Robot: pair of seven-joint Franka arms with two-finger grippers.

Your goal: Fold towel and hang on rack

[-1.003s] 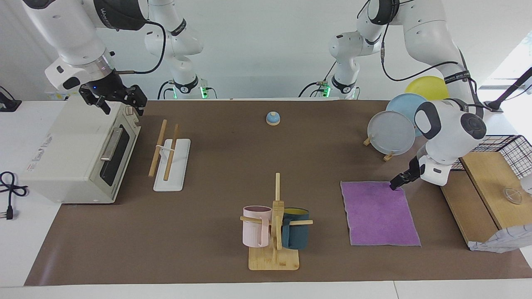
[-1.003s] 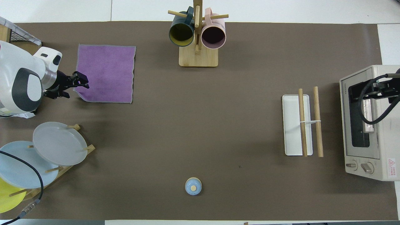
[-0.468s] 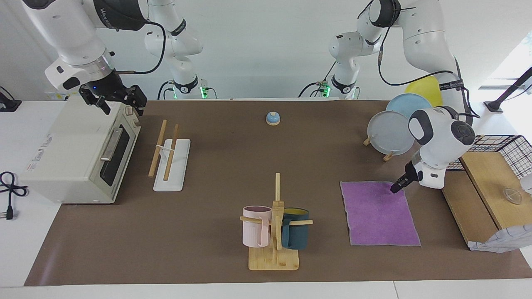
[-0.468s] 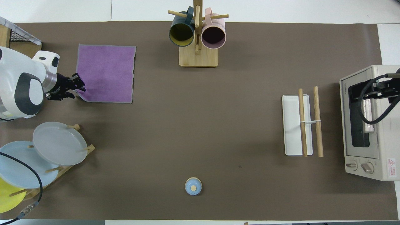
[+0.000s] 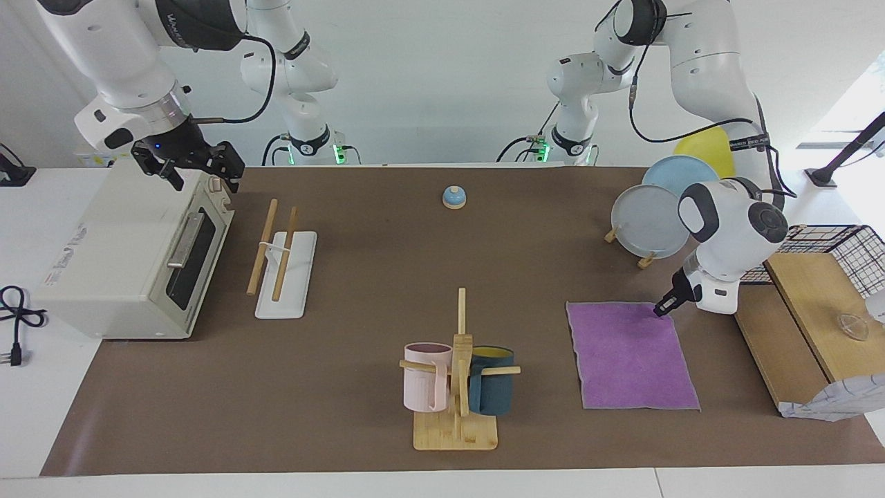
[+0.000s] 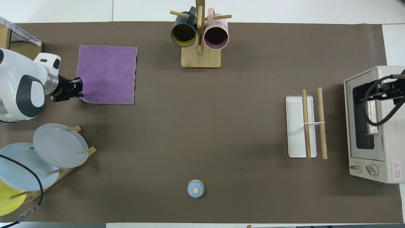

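Pinching the towel (image 5: 632,356) corner, the left tool (image 5: 662,309) is clamped; right tool (image 5: 190,166) apart.

In the facing view the towel (image 5: 632,356) lies flat at the lower right, the left gripper (image 5: 662,309) at its upper right corner. The mug stand (image 5: 458,377) stands lower centre, the rack (image 5: 282,264) at centre left beside the oven (image 5: 131,256), which is under the right gripper (image 5: 200,173). 3 plates (image 5: 650,220) stand upper right.

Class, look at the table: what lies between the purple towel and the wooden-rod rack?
The mug stand lies roughly between the towel and the rack, slightly farther from the robots; otherwise bare mat, clearest in the overhead view.
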